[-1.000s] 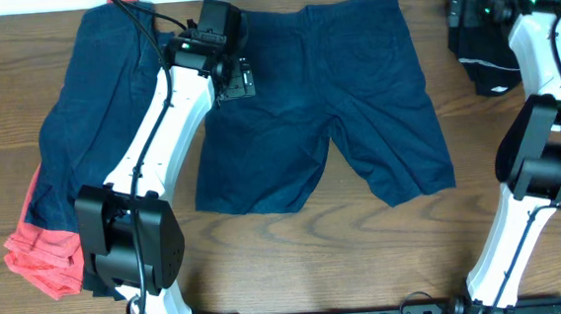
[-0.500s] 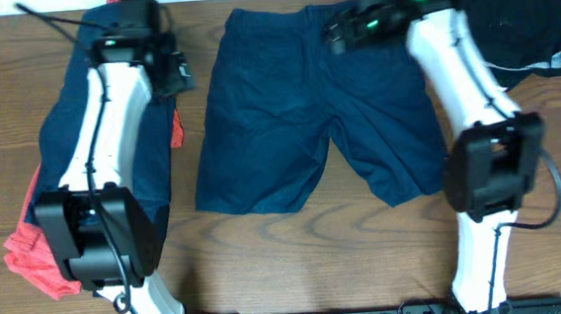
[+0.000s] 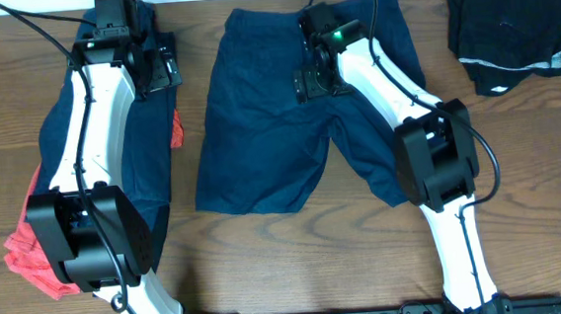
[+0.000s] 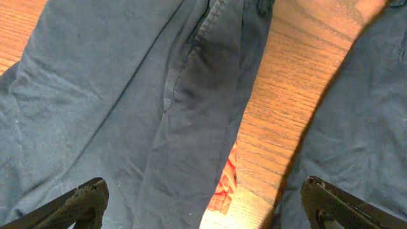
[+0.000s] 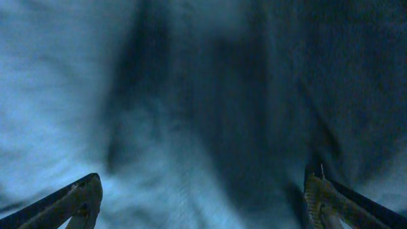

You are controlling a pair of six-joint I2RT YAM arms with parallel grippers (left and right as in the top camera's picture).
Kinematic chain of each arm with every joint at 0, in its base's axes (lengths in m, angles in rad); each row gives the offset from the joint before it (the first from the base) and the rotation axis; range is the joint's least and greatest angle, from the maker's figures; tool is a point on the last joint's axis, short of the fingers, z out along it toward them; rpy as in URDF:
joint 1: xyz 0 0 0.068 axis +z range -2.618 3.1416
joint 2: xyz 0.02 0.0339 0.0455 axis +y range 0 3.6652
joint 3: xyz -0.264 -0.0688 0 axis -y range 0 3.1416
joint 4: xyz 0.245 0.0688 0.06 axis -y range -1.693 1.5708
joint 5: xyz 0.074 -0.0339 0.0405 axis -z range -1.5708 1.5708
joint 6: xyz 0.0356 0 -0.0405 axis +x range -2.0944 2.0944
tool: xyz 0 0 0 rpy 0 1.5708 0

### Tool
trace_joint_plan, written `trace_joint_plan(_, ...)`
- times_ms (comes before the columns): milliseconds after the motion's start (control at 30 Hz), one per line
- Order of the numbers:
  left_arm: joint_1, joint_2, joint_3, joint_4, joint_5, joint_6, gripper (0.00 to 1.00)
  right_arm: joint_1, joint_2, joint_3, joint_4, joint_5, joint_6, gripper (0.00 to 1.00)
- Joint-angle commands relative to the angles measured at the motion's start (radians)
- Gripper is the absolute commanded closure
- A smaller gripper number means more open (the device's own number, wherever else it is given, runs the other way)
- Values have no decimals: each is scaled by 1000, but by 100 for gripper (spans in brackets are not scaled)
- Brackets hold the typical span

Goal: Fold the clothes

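Note:
Dark navy shorts point(image 3: 259, 129) lie spread flat in the middle of the table, waistband at the far edge and both legs pointing toward me. My right gripper point(image 3: 313, 81) hovers open just over their upper middle; its wrist view is filled with navy cloth point(image 5: 191, 127), and nothing sits between the fingers point(image 5: 76, 200). At the left lies another navy garment point(image 3: 155, 171) on top of a coral-red one point(image 3: 32, 256). My left gripper point(image 3: 161, 70) stands open above that pile's right edge, empty, with a red scrap point(image 4: 226, 184) showing beside bare wood.
A folded black garment point(image 3: 509, 27) rests at the far right corner. The wooden table point(image 3: 307, 259) shows in front of the shorts and in a narrow strip point(image 4: 286, 95) between the left pile and the middle shorts point(image 4: 362, 127).
My right arm swung from the black garment at the far right over to the middle shorts. My left arm moved off the shorts' waistband to the left pile. Both stayed open.

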Motion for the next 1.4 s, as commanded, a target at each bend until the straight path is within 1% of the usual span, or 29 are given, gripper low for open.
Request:
trace_joint_plan(0, 4, 8, -4, -1, 6, 21, 2, -11, 43, -1, -3, 19, 53, 1)
trace_joint_plan(167, 4, 8, -4, 0, 6, 21, 2, -27, 88, -1, -1, 15, 42, 1)
trace_joint_plan(267, 4, 8, -4, 0, 7, 21, 2, -43, 113, -1, 16, -6, -20, 1)
trace_joint_plan(333, 4, 10, -4, 0, 6, 21, 2, -61, 125, -2, 31, -55, -118, 1)
trace_joint_plan(467, 4, 12, -4, 1, 7, 22, 2, -116, 154, -1, 53, -164, -380, 1)
trace_joint_plan(567, 4, 14, -4, 1, 7, 22, 2, -172, 175, -1, 73, -160, -459, 1)
trace_joint_plan(700, 4, 17, -5, 1, 7, 21, 2, -266, 189, -1, 135, -161, -476, 1)
trace_joint_plan(800, 2, 17, -5, 4, 8, 21, 2, -320, 190, -1, 179, -198, -480, 1)
trace_joint_plan(900, 0, 18, -5, 17, 60, 43, 2, -346, 190, 7, 182, -269, -528, 1)
trace_joint_plan(1033, -10, 19, -5, 69, 158, 115, 2, -331, 189, 35, 138, -293, -566, 1)
trace_joint_plan(1167, -33, 37, -5, 137, 232, 191, 2, -304, 177, 116, 58, -446, -595, 1)
trace_joint_plan(1267, -66, 75, -5, 184, 242, 245, 2, -289, 142, 213, -8, -543, -583, 1)
trace_joint_plan(1367, -108, 132, -5, 244, 243, 276, 2, -286, 87, 316, -74, -561, -533, 1)
